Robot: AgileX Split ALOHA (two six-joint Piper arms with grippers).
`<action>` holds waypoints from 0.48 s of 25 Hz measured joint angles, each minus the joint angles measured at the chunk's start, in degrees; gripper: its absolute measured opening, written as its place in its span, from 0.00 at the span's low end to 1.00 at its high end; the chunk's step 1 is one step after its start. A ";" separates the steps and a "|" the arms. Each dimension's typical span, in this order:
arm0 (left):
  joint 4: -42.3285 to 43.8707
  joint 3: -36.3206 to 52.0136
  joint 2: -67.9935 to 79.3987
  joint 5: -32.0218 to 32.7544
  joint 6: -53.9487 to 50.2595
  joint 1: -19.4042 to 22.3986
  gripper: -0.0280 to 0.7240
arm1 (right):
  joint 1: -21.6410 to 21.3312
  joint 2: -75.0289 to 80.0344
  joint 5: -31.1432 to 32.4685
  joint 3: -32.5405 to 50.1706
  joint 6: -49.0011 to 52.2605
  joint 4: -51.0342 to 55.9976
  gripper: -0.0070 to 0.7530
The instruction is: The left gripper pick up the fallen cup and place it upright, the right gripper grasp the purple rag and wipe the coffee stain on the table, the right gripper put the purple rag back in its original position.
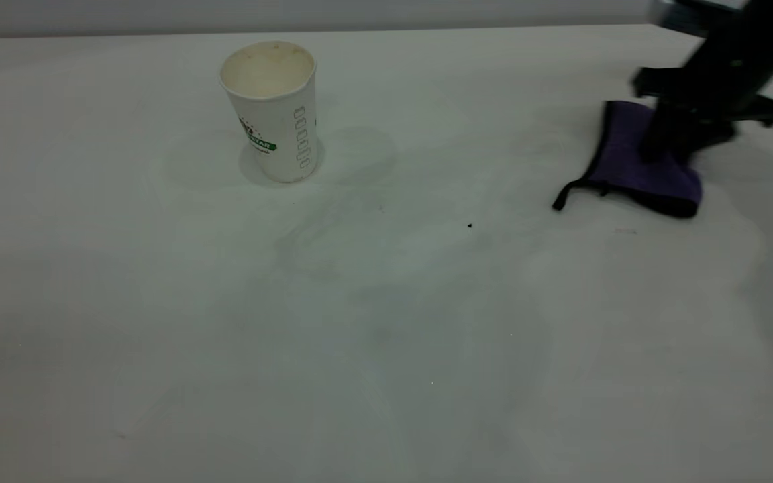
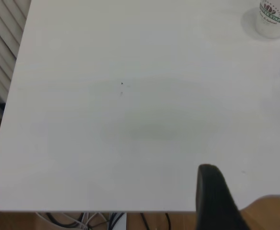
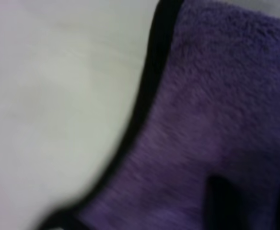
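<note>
The white cup [image 1: 272, 111] stands upright at the back left of the table [image 1: 386, 335]; it also shows in the left wrist view as the cup [image 2: 271, 18], far from my left gripper [image 2: 250, 179]. That gripper hangs open over the table's edge with nothing between its fingers, out of the exterior view. The purple rag [image 1: 635, 164] lies at the back right, its black strap trailing toward the middle. My right gripper [image 1: 661, 144] is down on the purple rag [image 3: 212, 110], its dark fingers [image 3: 221, 203] opening on the cloth. No coffee stain shows.
A tiny black speck [image 1: 470, 225] sits near the table's middle. Faint grey smudges mark the white surface. Past the table edge in the left wrist view are a wooden floor [image 2: 269, 211] and cables [image 2: 106, 220].
</note>
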 joint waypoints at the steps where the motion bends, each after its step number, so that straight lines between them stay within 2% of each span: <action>1: 0.00 0.00 0.00 0.00 0.00 0.00 0.62 | -0.92 -0.49 1.96 -0.39 0.00 -1.66 0.62; 3: 0.00 0.00 0.00 0.00 0.00 0.00 0.62 | -1.90 -1.99 5.79 -1.00 0.13 -5.82 0.85; 4: 0.00 0.00 0.00 0.00 0.00 0.00 0.62 | -1.98 -3.39 7.77 -1.24 0.33 -7.15 0.91; 6: 0.00 0.00 0.00 0.00 0.00 0.00 0.62 | -1.98 -7.05 11.59 -1.81 1.60 -9.16 0.95; 12: 0.00 0.00 0.00 0.00 0.00 0.00 0.62 | -1.98 -23.13 27.68 -2.36 4.87 -12.45 0.96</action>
